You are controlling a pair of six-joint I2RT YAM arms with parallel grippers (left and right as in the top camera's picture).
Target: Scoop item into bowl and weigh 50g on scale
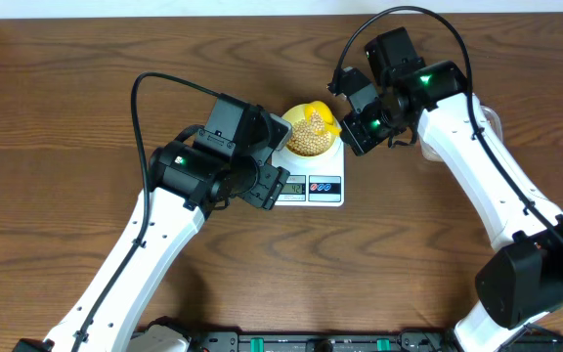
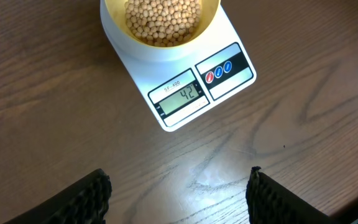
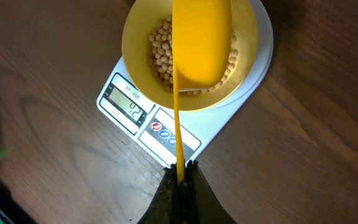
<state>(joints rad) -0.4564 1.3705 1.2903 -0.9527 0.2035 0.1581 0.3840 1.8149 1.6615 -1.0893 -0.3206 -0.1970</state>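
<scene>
The white scale (image 1: 323, 189) stands mid-table with the pale-yellow bowl (image 1: 295, 118) on it, filled with tan beans (image 1: 311, 135). Its display (image 2: 182, 96) reads 42 in the left wrist view. My right gripper (image 3: 180, 168) is shut on the handle of the bright yellow scoop (image 3: 201, 43), whose head hangs over the bowl (image 3: 142, 37) and covers part of the beans (image 3: 160, 50). My left gripper (image 2: 179, 186) is open and empty, hovering over bare table just left of the scale (image 2: 185, 68). The beans (image 2: 163, 18) fill the bowl (image 2: 114, 12) there too.
A clear tub (image 1: 492, 117) is mostly hidden behind the right arm at the right. Both arms flank the scale closely. A dark rail (image 1: 301, 342) runs along the front edge of the wooden table (image 1: 66, 117).
</scene>
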